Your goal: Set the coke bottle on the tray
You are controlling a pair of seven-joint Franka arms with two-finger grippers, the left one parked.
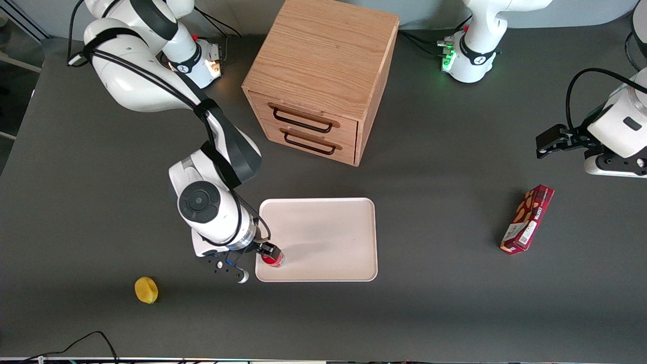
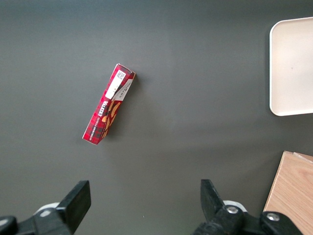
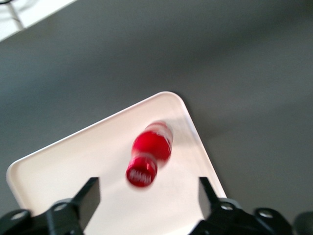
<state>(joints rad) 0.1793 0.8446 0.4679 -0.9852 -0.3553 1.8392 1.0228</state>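
Note:
The coke bottle (image 1: 273,260) is small and red with a red cap. It stands upright on the pale cream-pink tray (image 1: 323,237), in the tray's corner nearest the front camera at the working arm's end. My right gripper (image 1: 255,263) is open and holds nothing. It hangs over that corner, just off the bottle toward the working arm's end. In the right wrist view the bottle (image 3: 146,156) shows cap-up on the tray (image 3: 73,161), a little ahead of the open gripper (image 3: 146,196) and clear of both fingers. The tray's edge also shows in the left wrist view (image 2: 293,63).
A wooden two-drawer cabinet (image 1: 318,76) stands farther from the front camera than the tray. A dark-red snack box (image 1: 527,218) (image 2: 108,108) lies toward the parked arm's end. A small yellow object (image 1: 146,290) lies on the table near the front edge, toward the working arm's end.

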